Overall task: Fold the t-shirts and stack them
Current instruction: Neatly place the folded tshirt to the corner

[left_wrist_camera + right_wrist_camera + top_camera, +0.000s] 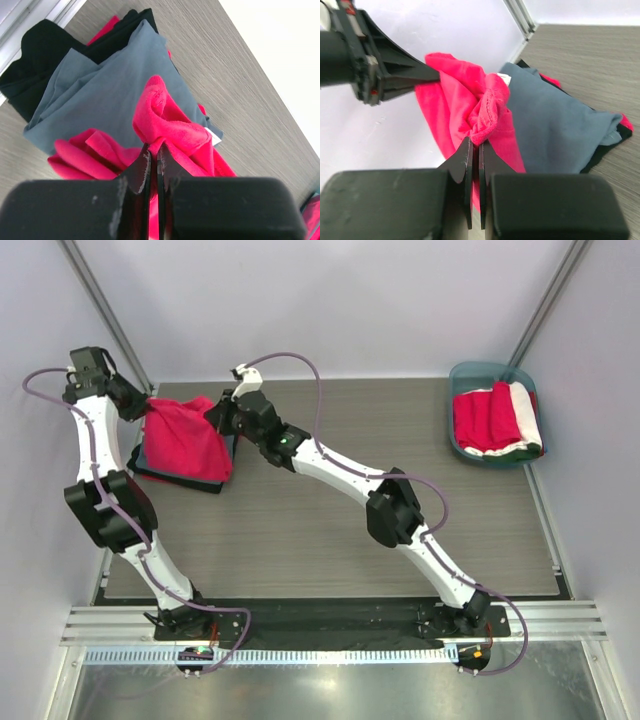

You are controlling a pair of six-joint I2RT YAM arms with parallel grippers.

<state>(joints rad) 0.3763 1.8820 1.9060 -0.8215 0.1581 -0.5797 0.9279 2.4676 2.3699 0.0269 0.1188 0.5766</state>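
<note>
Top view: left tool and right tool each clamp a corner of the crimson t-shirt, hung over the stack at the tabletop's far left. Judgement: keep both corners level, lower evenly.
Left wrist: blue-grey t-shirt lies flat beneath, hidden from above.
Right wrist: cloth bunches at the pinch, possibly a doubled hem; shake out first.

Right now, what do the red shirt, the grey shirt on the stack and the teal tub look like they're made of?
The red shirt looks like soft matte knit cloth, probably cotton jersey: it bunches and folds where pinched. The grey shirt looks like similar thin matte cloth, lying in soft creases. The teal tub seems to be smooth, slightly translucent plastic with a rigid rim.
</note>
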